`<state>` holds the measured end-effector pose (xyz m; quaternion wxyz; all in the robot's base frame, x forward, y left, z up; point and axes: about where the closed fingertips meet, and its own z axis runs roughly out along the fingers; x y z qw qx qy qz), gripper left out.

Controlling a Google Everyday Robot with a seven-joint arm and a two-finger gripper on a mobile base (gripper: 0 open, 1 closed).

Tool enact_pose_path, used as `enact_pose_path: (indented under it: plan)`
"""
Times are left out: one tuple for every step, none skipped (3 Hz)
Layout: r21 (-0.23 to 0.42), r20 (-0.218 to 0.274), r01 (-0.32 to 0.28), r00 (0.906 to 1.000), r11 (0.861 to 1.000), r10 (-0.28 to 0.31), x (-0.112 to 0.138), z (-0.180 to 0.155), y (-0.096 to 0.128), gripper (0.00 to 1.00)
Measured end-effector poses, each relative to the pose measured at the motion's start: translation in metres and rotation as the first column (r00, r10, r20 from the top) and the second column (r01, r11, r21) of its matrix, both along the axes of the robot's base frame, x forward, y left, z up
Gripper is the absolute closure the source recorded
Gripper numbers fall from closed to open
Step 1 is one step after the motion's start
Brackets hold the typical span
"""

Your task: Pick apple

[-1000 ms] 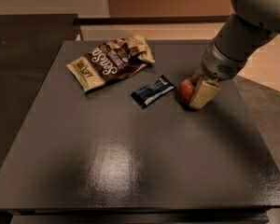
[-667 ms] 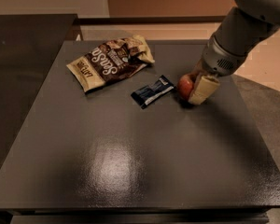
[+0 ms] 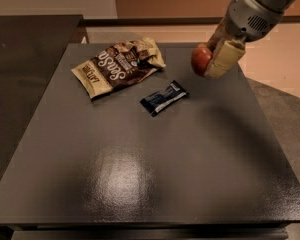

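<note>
The small red apple [image 3: 200, 59] hangs in the air above the dark table's [image 3: 140, 174] far right part, clear of the surface. My gripper [image 3: 212, 59] comes in from the upper right and is shut on the apple. One tan finger [image 3: 222, 59] covers the apple's right side; the other finger is mostly hidden behind the fruit. The grey wrist is above it at the frame's top right.
A crumpled brown and tan snack bag [image 3: 117, 66] lies at the table's far left. A small dark blue packet [image 3: 164, 97] lies near the middle, left of and below the apple. A dark counter [image 3: 25, 59] stands to the left.
The gripper, shut on the apple, has lifted it off the table and up away from the blue packet. The bag and packet have not moved.
</note>
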<state>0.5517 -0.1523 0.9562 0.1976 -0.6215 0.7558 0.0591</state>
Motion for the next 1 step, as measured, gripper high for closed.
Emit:
enact_pose_path:
  plan:
    - [0.000, 0.000, 0.000, 1.0000, 1.000, 0.000, 0.0000, 0.0000, 0.0000, 1.00]
